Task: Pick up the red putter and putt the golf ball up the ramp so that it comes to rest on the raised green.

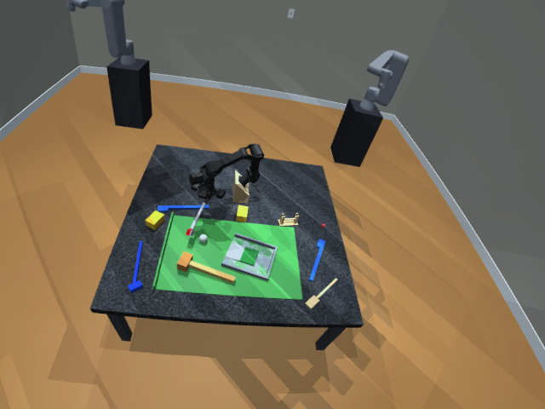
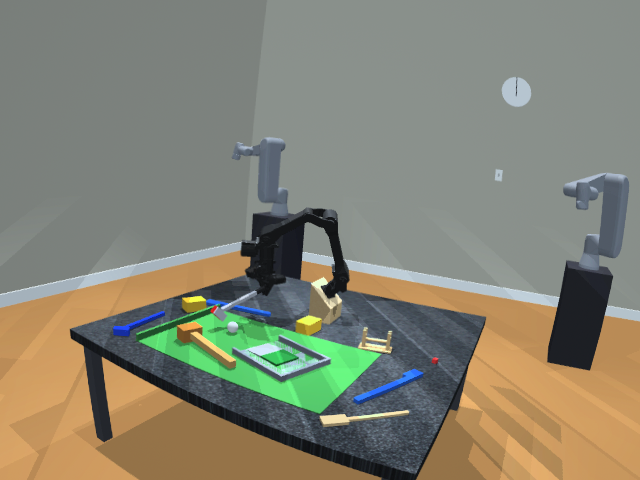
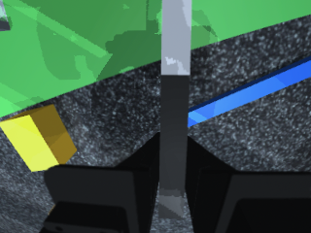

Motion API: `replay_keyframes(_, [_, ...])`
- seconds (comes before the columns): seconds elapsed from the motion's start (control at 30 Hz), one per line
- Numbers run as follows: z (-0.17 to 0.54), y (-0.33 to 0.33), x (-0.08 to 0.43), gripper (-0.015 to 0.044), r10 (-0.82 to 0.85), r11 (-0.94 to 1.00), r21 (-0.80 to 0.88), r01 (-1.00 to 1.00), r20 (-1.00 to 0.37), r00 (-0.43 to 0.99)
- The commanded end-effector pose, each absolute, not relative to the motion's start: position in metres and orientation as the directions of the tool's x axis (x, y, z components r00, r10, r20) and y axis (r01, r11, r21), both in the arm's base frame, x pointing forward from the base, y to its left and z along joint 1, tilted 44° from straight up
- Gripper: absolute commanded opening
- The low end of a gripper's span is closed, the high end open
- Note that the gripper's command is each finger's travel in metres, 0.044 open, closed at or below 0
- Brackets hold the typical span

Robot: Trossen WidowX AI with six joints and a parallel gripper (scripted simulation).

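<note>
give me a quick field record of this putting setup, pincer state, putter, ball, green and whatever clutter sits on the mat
pincer: shut on the red putter's shaft
red putter: shaft slants down from the pincer, red head low over the mat's far left corner
golf ball: on the green mat, just in front of the putter head, apart from it
raised green: grey framed platform mid mat, beyond the ball
green mat: flat on the table
wooden mallet: lying on the mat, near the ball
ball on green: not yet

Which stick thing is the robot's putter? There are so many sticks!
Find the bright green mat on the dark table. At its back left corner, the black pincer grips a thin grey stick with a small red head beside the white golf ball. The other sticks are all blue or wooden.
</note>
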State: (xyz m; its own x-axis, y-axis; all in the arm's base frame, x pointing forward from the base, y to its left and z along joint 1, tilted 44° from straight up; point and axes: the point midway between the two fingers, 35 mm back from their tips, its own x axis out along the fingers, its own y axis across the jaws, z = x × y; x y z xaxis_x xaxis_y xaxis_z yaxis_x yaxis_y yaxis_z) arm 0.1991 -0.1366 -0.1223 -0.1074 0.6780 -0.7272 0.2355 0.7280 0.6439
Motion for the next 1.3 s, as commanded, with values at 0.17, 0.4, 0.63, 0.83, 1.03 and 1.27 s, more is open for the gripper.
replay_keyframes(0.17, [-0.131, -0.129, 0.200, 0.0000, 0.677, 0.728, 0.644, 0.237, -0.729, -0.097])
replay_keyframes(0.4, [-0.139, -0.121, 0.198, 0.0000, 0.678, 0.727, 0.644, 0.236, -0.729, -0.097])
replay_keyframes(0.63, [-0.140, -0.120, 0.198, 0.0000, 0.676, 0.730, 0.643, 0.233, -0.729, -0.105])
replay_keyframes(0.83, [-0.140, -0.121, 0.198, 0.0000, 0.676, 0.730, 0.643, 0.233, -0.729, -0.105])
replay_keyframes(1.03, [-0.153, -0.133, 0.194, 0.0000, 0.676, 0.729, 0.643, 0.235, -0.730, -0.100])
replay_keyframes(1.27, [-0.161, -0.141, 0.191, 0.0000, 0.676, 0.729, 0.643, 0.236, -0.731, -0.097])
